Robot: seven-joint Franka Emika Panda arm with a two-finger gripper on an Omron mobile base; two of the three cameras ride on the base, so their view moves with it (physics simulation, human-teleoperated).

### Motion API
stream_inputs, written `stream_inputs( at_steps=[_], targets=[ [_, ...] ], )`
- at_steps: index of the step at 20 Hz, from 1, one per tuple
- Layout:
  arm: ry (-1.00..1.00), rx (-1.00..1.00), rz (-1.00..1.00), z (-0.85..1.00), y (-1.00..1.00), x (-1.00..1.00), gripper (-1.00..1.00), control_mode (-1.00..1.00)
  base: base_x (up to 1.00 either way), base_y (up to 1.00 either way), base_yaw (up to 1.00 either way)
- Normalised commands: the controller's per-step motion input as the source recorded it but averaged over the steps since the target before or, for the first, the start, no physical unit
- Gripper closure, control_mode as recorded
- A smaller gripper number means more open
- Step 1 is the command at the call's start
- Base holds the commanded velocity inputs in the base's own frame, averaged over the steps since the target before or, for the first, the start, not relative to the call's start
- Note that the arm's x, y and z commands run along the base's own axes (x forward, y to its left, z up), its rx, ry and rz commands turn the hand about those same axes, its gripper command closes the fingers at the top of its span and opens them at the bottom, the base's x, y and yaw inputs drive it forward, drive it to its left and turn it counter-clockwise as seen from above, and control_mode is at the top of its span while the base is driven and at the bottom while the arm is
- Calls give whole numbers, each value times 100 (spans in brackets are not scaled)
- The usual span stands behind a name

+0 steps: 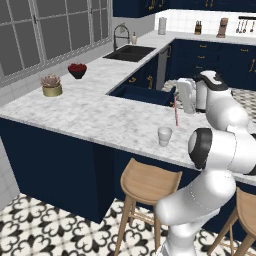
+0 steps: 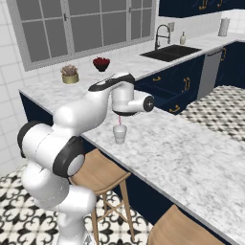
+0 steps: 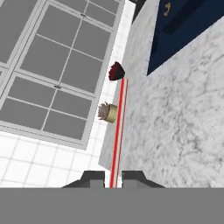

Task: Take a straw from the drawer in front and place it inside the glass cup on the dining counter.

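Straw (image 1: 175,111) pinched in closed gripper (image 3: 113,180), hanging just above and beside glass cup (image 1: 164,135) on dining counter (image 1: 100,115); carrying step underway, next needs tip centred over rim, then lowered.

Bare counter (image 1: 100,112) all around the cup (image 1: 164,135); plant (image 1: 52,85) and berry bowl (image 1: 77,70) stand well apart, by the window.

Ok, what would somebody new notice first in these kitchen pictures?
Probably the gripper shut on the red-and-white straw, which hangs over the marble dining counter just above and beyond the glass cup. Next, the dark bowl of red berries and a small potted plant near the window.
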Motion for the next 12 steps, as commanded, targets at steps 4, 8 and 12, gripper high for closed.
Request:
stream_inputs(
  at_steps=[4,8,12],
  targets=[
    [3,0,0,-21,38,5,100,-100,0,0,0],
    [5,0,0,-11,10,9,100,-100,0,0,0],
    [4,0,0,-16,0,19,100,-100,0,0,0]
  ],
)
